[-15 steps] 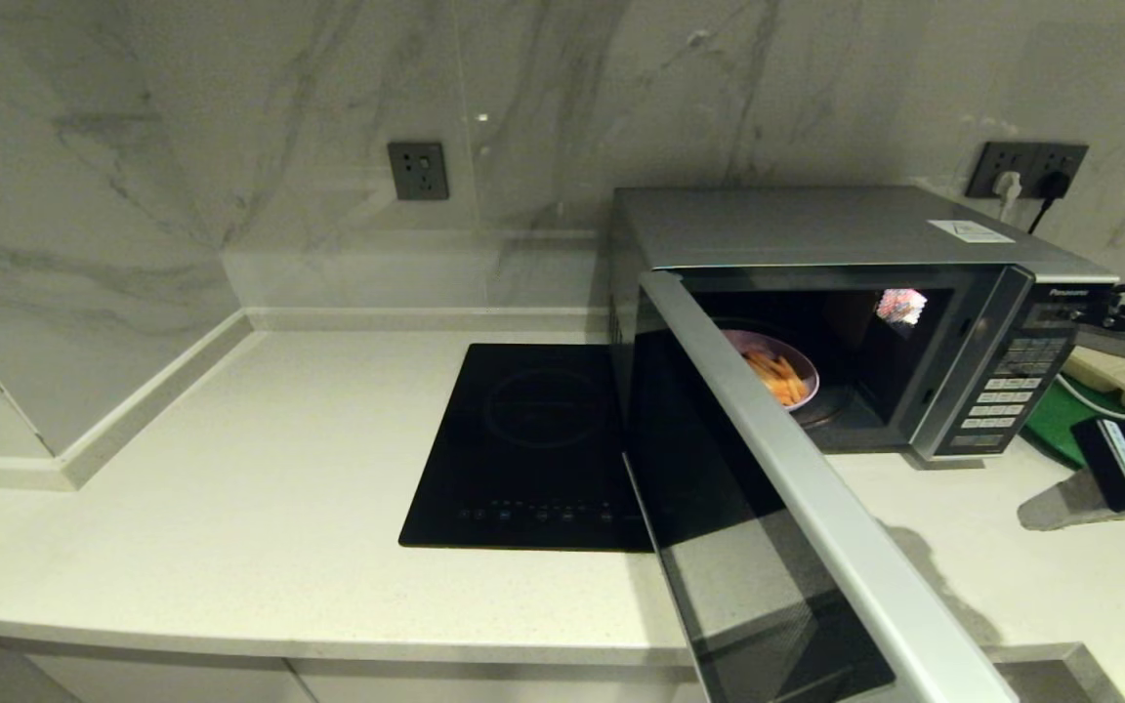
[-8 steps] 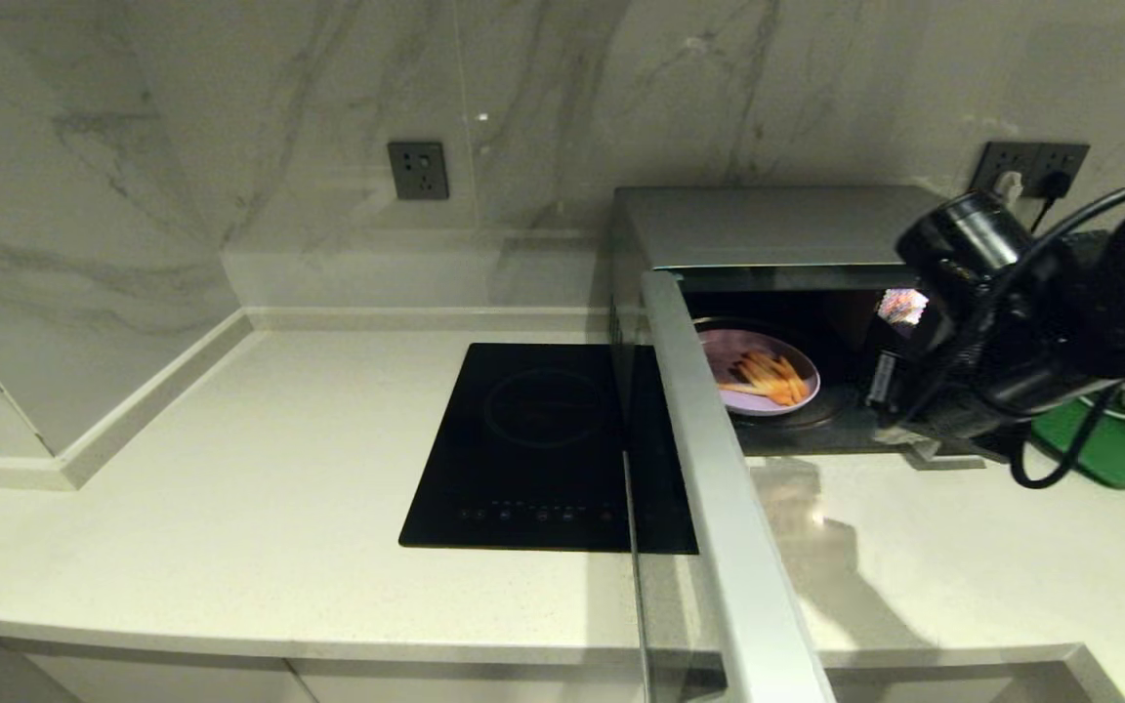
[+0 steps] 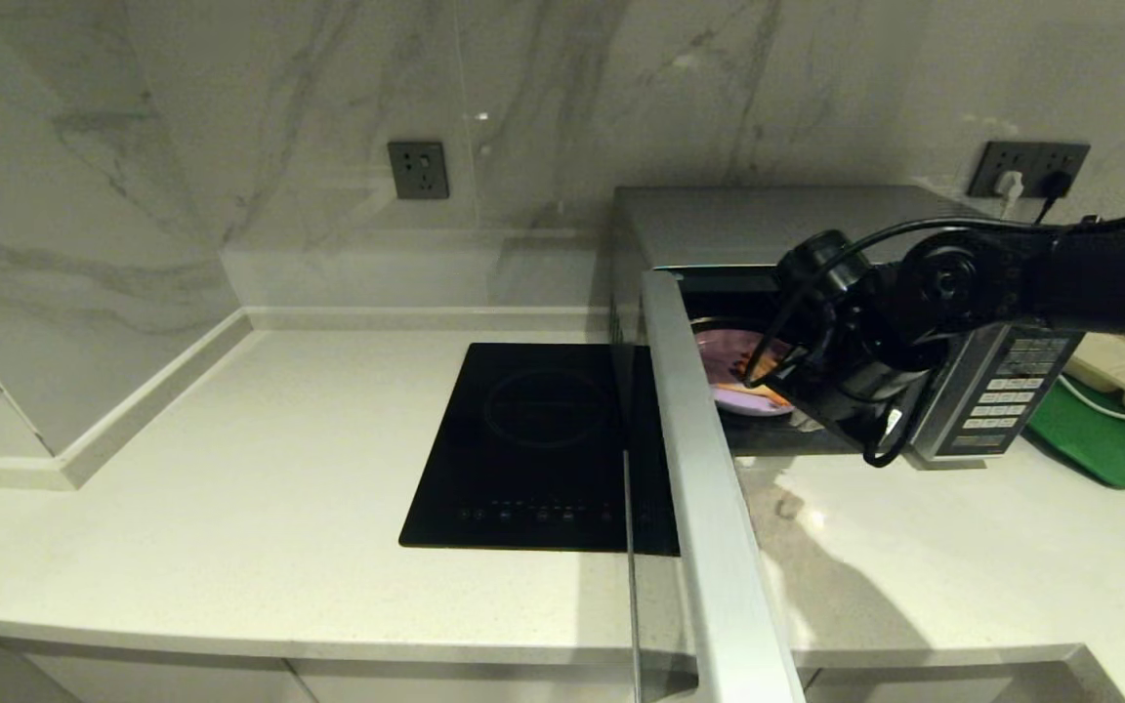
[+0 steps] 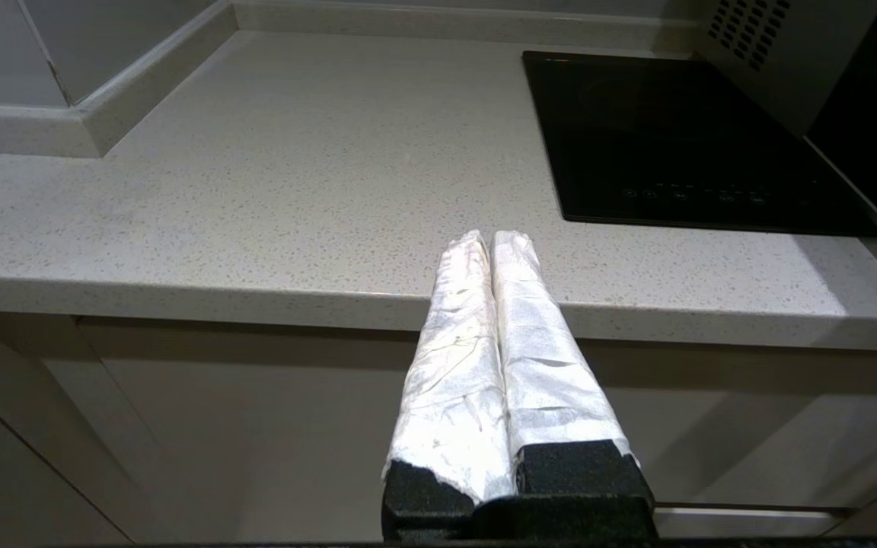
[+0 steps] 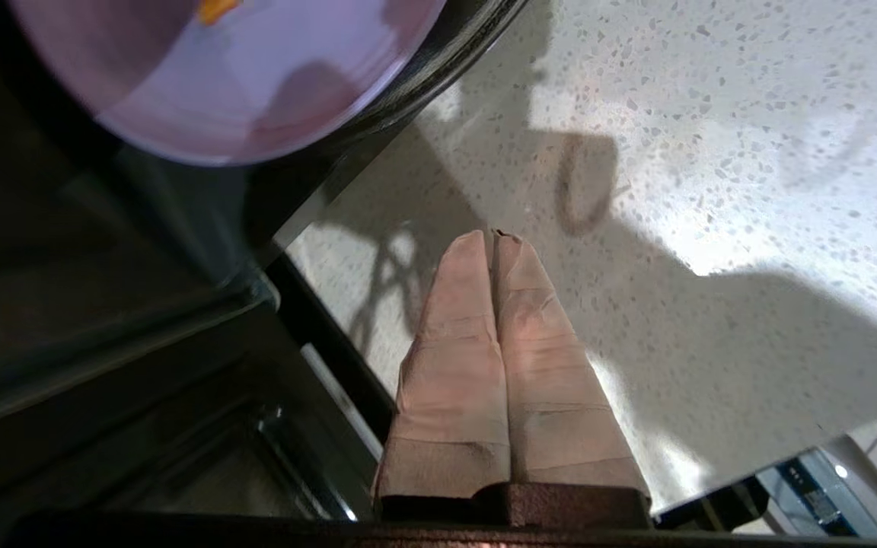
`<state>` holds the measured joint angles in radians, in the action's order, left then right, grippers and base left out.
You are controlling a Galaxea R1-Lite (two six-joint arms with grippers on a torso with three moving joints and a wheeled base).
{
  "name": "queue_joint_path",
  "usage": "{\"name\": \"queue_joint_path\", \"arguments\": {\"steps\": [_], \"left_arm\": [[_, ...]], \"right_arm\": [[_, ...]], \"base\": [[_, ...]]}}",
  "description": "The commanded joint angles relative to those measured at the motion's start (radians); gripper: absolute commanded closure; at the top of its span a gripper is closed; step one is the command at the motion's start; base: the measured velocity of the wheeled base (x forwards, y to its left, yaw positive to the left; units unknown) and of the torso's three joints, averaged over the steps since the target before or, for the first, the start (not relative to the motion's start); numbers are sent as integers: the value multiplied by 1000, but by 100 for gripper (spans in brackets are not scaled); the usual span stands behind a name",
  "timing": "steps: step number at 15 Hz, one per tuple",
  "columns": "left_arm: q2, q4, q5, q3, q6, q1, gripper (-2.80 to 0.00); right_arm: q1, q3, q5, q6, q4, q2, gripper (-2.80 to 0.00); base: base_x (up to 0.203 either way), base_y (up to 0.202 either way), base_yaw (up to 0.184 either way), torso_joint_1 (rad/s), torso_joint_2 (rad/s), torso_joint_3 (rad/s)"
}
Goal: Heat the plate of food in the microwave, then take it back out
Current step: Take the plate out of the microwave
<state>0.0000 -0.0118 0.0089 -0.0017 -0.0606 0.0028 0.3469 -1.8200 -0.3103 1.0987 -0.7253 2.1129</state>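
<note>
The silver-grey microwave (image 3: 768,220) stands at the back right of the counter, its door (image 3: 709,488) swung out towards me. Inside, on the turntable, rests the pale lavender plate of food (image 3: 724,366), with orange sticks partly hidden behind my right arm (image 3: 914,293). That arm reaches across the front of the oven opening. In the right wrist view, my right gripper (image 5: 493,237) is shut and empty over the counter, just outside the oven sill, a short way from the plate's rim (image 5: 256,84). My left gripper (image 4: 492,237) is shut and empty, parked by the counter's front edge.
A flat black induction hob (image 3: 533,439) lies left of the microwave, close to the open door. The button panel (image 3: 1002,400) is at the oven's right. A green tray (image 3: 1100,439) sits further right, below wall sockets (image 3: 1031,166). Bare counter (image 3: 230,469) spreads to the left.
The microwave door has swung wider open, to point straight out. My right arm has come in from the right edge to the front of the oven opening.
</note>
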Motion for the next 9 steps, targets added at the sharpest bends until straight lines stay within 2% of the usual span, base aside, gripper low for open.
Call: {"name": "queue_joint_path", "arguments": {"steps": [1,2,3,9], "left_arm": [[0,0,0,0,-1,0,0],[0,0,0,0,-1,0,0],[0,0,0,0,-1,0,0],[0,0,0,0,-1,0,0]], "right_arm": [[-30,-21,25,7,-3,58,0],[-37,-28,36,9,-3,64,0],[-39,-31,39,9,-3,64,-280],[-62,-36,58,24,0,81,-280]], "base": [[0,0,0,0,0,0],[0,0,0,0,0,0],[0,0,0,0,0,0],[0,0,0,0,0,0]]}}
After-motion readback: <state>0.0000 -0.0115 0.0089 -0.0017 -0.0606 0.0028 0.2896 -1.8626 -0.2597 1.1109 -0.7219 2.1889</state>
